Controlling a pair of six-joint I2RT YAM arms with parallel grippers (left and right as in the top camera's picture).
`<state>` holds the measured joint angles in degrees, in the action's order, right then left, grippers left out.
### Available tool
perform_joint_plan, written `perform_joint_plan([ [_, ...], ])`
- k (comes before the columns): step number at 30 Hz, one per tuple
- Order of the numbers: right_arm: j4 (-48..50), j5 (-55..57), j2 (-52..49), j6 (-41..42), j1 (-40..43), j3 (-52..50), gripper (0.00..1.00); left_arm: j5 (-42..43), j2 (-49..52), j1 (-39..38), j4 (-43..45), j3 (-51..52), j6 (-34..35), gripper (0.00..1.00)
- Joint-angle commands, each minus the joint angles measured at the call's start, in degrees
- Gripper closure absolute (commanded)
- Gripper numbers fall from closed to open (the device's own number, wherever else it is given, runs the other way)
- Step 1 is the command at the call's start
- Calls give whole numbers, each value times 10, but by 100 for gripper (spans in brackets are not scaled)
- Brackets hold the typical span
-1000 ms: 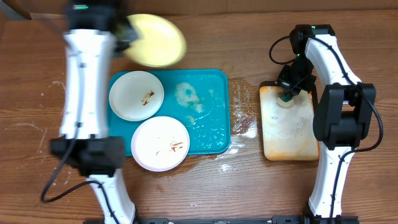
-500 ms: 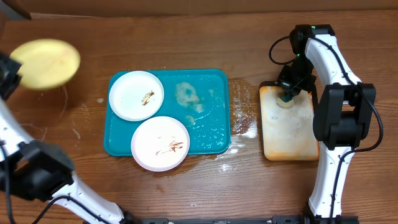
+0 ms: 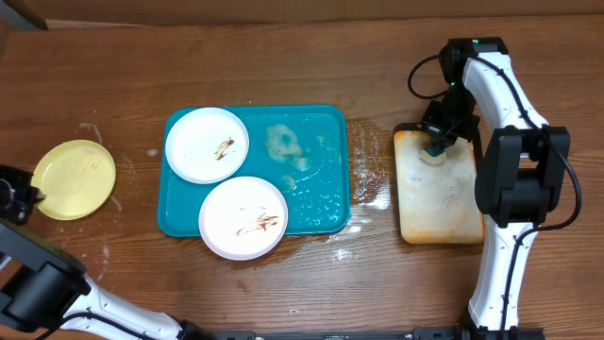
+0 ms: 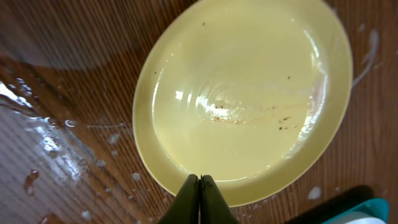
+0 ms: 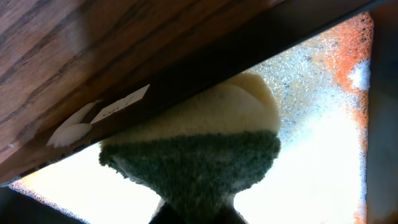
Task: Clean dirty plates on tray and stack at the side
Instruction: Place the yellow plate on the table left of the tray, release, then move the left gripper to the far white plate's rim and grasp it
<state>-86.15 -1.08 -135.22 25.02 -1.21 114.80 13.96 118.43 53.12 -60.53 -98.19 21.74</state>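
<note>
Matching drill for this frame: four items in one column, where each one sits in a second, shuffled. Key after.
Items
1. yellow plate
2. rear white plate
3. front white plate
4. sponge

Places
A. hanging over the near rim of the teal tray
B. pinched in the right hand, over the beige tray
C. left of the teal tray, lying on the table
D. wholly on the teal tray, back-left

Pairs: 1-C, 2-D, 3-A, 4-B
</note>
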Motion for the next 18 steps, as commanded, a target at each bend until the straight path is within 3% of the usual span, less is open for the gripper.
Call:
perform_joint_plan([
  [1, -2, -2, 23, -4, 0, 0, 96, 20, -8, -2, 28, 54, -20, 96],
  [3, -3, -2, 23, -4, 0, 0, 96, 22, -8, -4, 43, 73, -20, 94],
  [6, -3, -2, 23, -9, 0, 0, 96, 38, -11, -16, 50, 73, -21, 78],
  [15, -5, -1, 23, -12, 0, 0, 96, 52, -98, -113, 48, 19, -30, 66],
  [18, 0, -1, 23, -13, 0, 0, 96, 29, -132, -173, 40, 14, -64, 51],
])
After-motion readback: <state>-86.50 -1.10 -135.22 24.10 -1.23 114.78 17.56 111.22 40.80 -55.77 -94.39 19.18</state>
